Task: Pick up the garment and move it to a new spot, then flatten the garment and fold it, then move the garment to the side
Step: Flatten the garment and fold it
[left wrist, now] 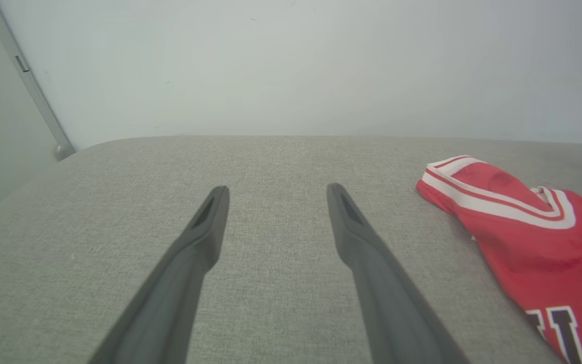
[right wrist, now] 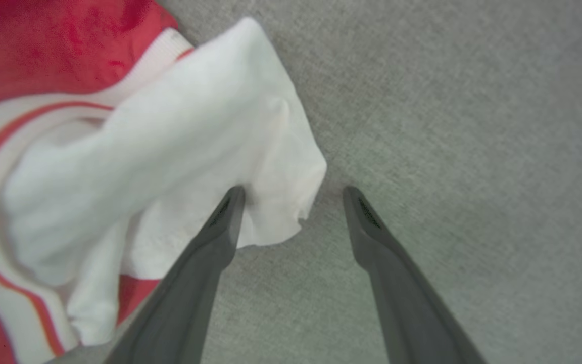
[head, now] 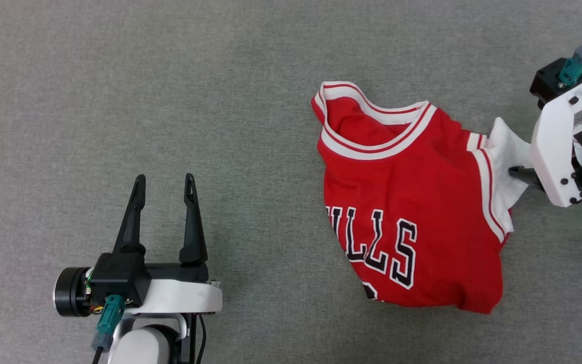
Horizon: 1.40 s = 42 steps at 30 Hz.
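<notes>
The garment, a red jersey with white-and-red striped collar and black lettering, lies crumpled on the grey cloth surface at centre right. Its white sleeve bunches toward the right arm. My right gripper is open right over that sleeve's edge, one finger against the white fabric and the other over bare cloth; nothing is clamped. In the head view that gripper's white bracket only partly covers its fingers. My left gripper stands open over bare surface at lower left, well apart from the garment, with an empty gap in the left wrist view.
The grey padded surface stretches wide to the left and behind the garment. In the left wrist view its far edge meets a pale wall, with a metal strip at the far left corner.
</notes>
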Tool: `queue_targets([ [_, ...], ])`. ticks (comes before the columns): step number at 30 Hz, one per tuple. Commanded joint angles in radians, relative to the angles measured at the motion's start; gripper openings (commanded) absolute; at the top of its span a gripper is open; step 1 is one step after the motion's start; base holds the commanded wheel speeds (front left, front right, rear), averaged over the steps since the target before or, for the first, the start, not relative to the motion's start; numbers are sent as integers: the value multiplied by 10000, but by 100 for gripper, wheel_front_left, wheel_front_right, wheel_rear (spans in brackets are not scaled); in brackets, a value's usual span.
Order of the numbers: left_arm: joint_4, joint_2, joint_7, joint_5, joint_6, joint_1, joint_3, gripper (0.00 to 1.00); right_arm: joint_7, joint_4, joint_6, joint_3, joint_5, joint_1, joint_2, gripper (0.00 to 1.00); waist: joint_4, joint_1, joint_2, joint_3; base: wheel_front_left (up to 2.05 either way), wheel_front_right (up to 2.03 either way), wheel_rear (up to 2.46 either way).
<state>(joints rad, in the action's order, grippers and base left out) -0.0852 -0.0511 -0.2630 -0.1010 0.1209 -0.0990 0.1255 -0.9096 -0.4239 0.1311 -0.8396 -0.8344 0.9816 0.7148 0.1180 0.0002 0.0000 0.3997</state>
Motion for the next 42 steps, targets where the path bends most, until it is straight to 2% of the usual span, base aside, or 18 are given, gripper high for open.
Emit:
queue_targets([
  [1, -48, 12, -26, -21, 37, -151, 71, 100, 149, -212, -5, -95, -132, -177, -142, 100, 204, -2, 0, 196, 0, 0, 0],
  [7, -81, 16, -26, -69, 164, -219, 73, 100, 679, -715, 12, -1052, -526, -1091, -473, 100, 300, -2, 0, 218, 0, 0, 0],
  [8, -54, 14, -26, -78, 184, -166, 51, 100, 880, -721, 12, -1104, -561, -1095, -449, 42, 280, -2, 0, 160, 0, 0, 0],
  [9, -29, 14, -26, -71, 191, -103, 25, 100, 1085, -718, 12, -1126, -597, -1040, -406, 0, 252, -2, 0, 91, 0, 0, 0],
  [14, 29, 16, -26, -78, 227, 125, 3, 100, 2441, -392, -5, -882, -845, -504, 199, 0, 116, -2, 0, -463, 0, 0, 0],
  [18, 4, 15, -26, -62, 277, 421, -48, 100, 3222, 26, -7, -662, -1064, -575, 1097, 0, 14, -2, 0, -944, 0, 0, 0],
  [24, -115, 13, -26, -65, 319, 830, -147, 100, 3576, 475, -7, -165, -1547, -1291, 2642, 0, -253, -2, 0, -1212, 0, 0, 0],
  [28, -155, 13, -26, -5, 251, 904, -158, 100, 3444, 308, -7, -103, -1505, -2095, 3241, 0, -385, -2, 0, -1128, 0, 0, 0],
  [32, -117, 13, -26, 44, 158, 706, -86, 100, 3197, -467, -7, -112, -1755, -3051, 3102, 0, -409, -2, 0, -997, 0, 0, 0],
  [37, 9, 14, -26, 82, 92, 542, -38, 100, 3554, -1464, -5, 124, -1978, -3816, 2334, 0, -359, -2, 0, -982, 0, 0, 0],
  [38, 41, 15, -26, 99, 78, 554, -66, 100, 3755, -1536, -5, 241, -1945, -3801, 2187, 23, -374, -2, 0, -1026, 0, 0, 0],
  [39, 73, 14, -26, 115, 58, 578, -92, 100, 4010, -1574, -4, 362, -1857, -3719, 2087, 97, -389, -2, 0, -1078, 0, 0, 0],
  [40, 110, 14, -26, 106, 31, 603, -112, 100, 4208, -1652, -4, 458, -1740, -3632, 2054, 100, -399, -2, 0, -1148, 0, 0, 0],
  [42, 163, 14, -26, 137, 11, 670, -155, 100, 4761, -1635, -5, 581, -1160, -3338, 2108, 100, -430, -2, 0, -1320, 0, 0, 0],
])
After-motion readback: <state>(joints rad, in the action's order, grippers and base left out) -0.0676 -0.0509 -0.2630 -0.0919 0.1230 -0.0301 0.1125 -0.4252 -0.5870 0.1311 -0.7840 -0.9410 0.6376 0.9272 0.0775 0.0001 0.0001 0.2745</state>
